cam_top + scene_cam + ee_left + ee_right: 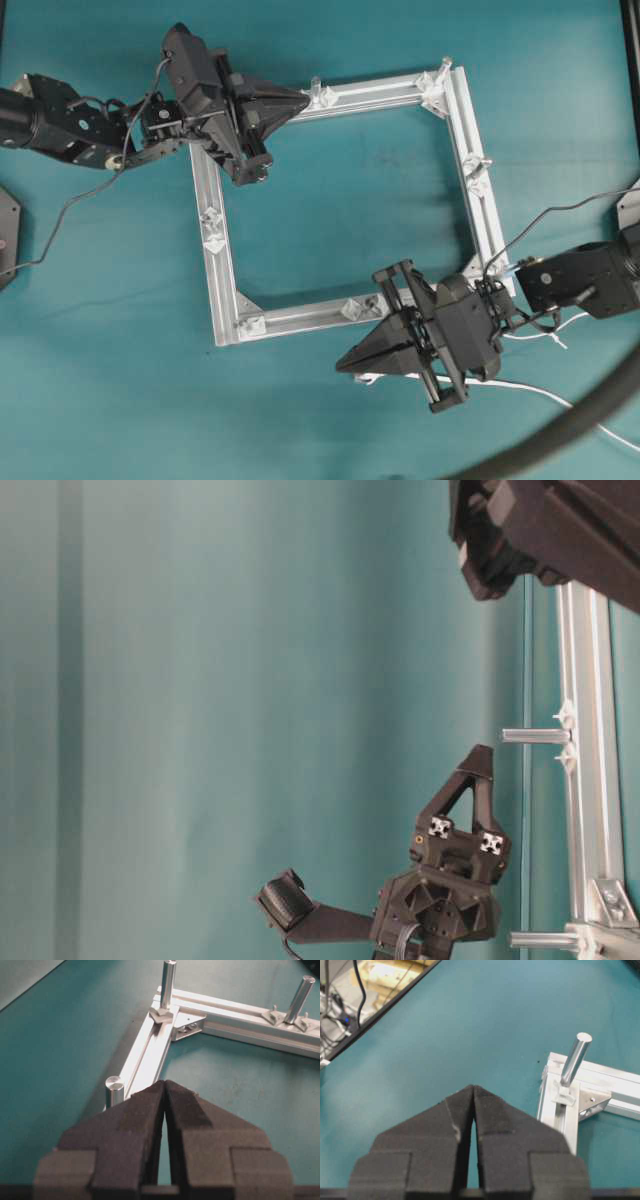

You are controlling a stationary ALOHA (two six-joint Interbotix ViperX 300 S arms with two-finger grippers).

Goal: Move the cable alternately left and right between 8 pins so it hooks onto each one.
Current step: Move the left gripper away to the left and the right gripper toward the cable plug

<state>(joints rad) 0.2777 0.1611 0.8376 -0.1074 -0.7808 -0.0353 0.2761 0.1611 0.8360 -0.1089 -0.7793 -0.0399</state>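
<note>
At lower right of the overhead view, the cable [545,392] lies slack on the bench [100,380] outside the frame [340,95], so no pin [316,84] is hooked yet. Both the left end effector [303,99] and the right end effector [345,367] are pressed together and pinch nothing, apparently before the first pick-up.

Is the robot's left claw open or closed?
Closed. The left gripper has its two black fingers pressed together at the tips, holding nothing.

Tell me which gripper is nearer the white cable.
Right. The right gripper hovers just above the white cable at the frame's lower edge; the left gripper sits at the opposite top-left corner.
</note>
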